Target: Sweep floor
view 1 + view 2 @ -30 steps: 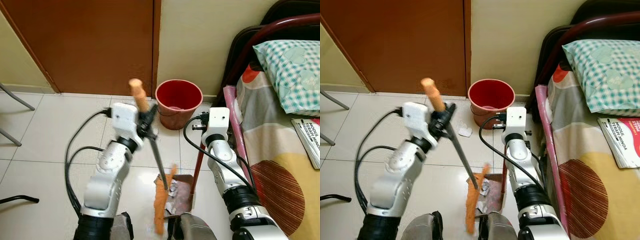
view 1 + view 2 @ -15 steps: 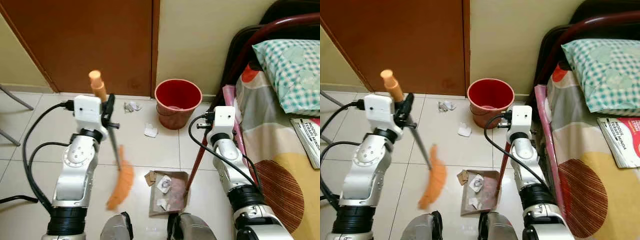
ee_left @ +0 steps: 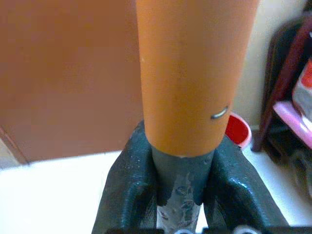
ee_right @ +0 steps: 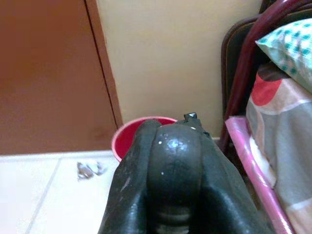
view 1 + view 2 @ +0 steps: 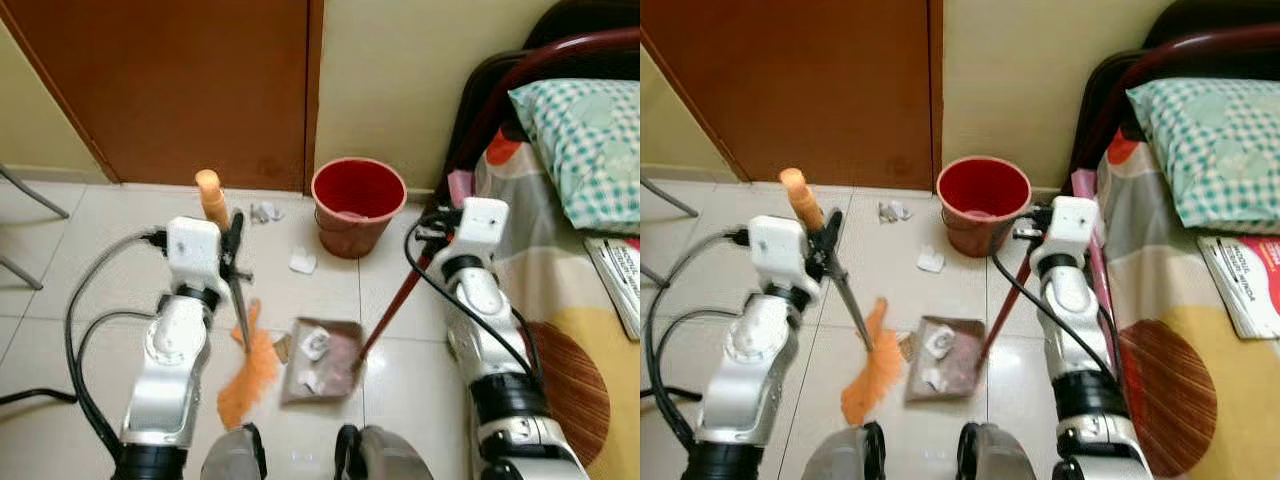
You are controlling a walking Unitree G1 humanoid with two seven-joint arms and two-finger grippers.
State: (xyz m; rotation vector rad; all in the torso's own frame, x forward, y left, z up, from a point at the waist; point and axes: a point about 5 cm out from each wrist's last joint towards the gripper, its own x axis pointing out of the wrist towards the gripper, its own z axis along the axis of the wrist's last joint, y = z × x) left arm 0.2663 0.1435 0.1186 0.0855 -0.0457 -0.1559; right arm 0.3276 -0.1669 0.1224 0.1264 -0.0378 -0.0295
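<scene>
We found the broom (image 5: 245, 372) with its orange bristles down on the tiled floor (image 5: 90, 250), touching the left edge of the dustpan (image 5: 322, 360), its shaft slanting up to an orange grip. The left gripper (image 5: 234, 262) was clenched on that shaft just below the grip; in the left wrist view its fingers (image 3: 127, 195) pressed against the shaft from both sides. The dustpan lay flat on the floor in front of the robot's feet, with several crumpled paper scraps (image 5: 314, 345) already in its tray and one brown scrap (image 5: 906, 346) at its left lip beside the bristles. Its red handle (image 5: 395, 305) rose to the right gripper (image 5: 432, 250), which we judged to be grasping it, though the fingers themselves could not be made out clearly. Loose scraps lay further out: one white piece (image 5: 302, 262) on the floor between the pan and the red bucket (image 5: 357, 205), and another (image 5: 264, 211) near the foot of the brown door (image 5: 180, 80). The bed (image 5: 560, 250) stood along the floor's right side. We judged the step in hand to be brushing litter into the pan. The next move called for a short stroke rightward to carry the lip scrap in, then a reach toward the remaining pieces by the bucket, with the pan held steady.
</scene>
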